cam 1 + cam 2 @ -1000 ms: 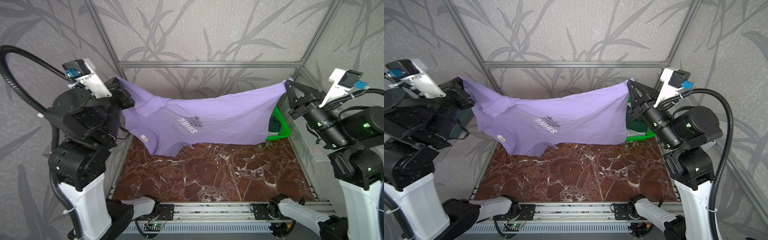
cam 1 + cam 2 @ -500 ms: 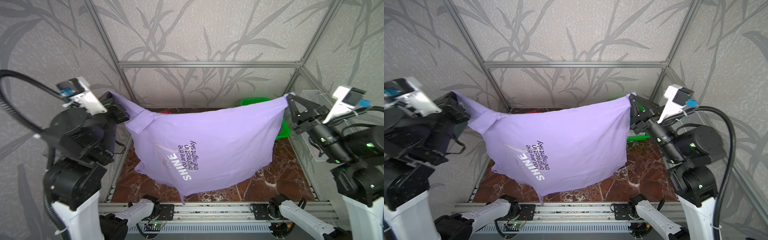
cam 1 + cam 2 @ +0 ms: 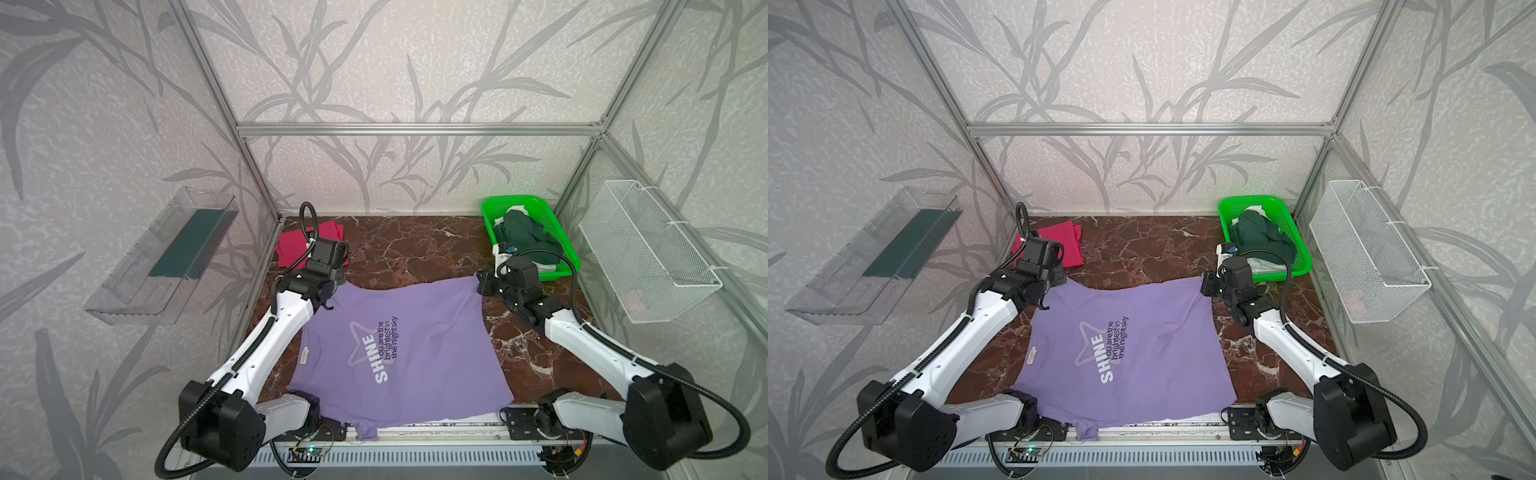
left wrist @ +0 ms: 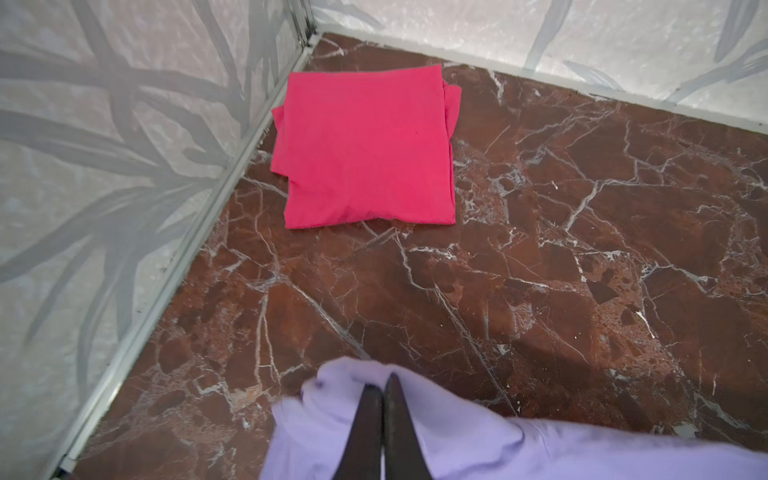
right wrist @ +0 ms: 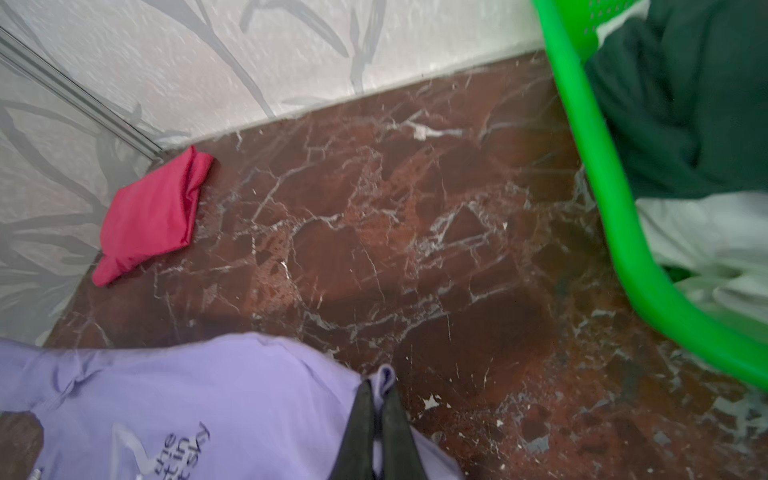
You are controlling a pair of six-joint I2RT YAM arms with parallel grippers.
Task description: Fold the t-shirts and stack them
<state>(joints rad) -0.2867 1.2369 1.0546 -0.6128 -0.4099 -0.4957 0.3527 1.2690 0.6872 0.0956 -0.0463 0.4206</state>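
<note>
A second ago the lavender t-shirt (image 3: 419, 345) hung in the air, stretched between two raised arms. Now both arms are low and reaching out, and the shirt is being lowered onto the marble tabletop (image 3: 415, 249) with its white lettering facing up.

The left gripper (image 4: 383, 384) is closed tight on one far corner of the shirt, with purple cloth bunched around its tips. The right gripper (image 5: 376, 390) is likewise pinched shut on the other far corner, a small fold of hem standing up between its tips.

From the two grippers the shirt spreads back toward the arm bases. Its near edge and one sleeve hang over the front rail (image 3: 440, 432).

The folded magenta t-shirt (image 4: 365, 145) lies beyond the left gripper in the corner, apart from the purple cloth. The green basket (image 3: 519, 200) sits just beyond the right gripper. It holds a crumpled dark green garment (image 3: 528, 237) on top of a white garment (image 5: 706, 237).
</note>
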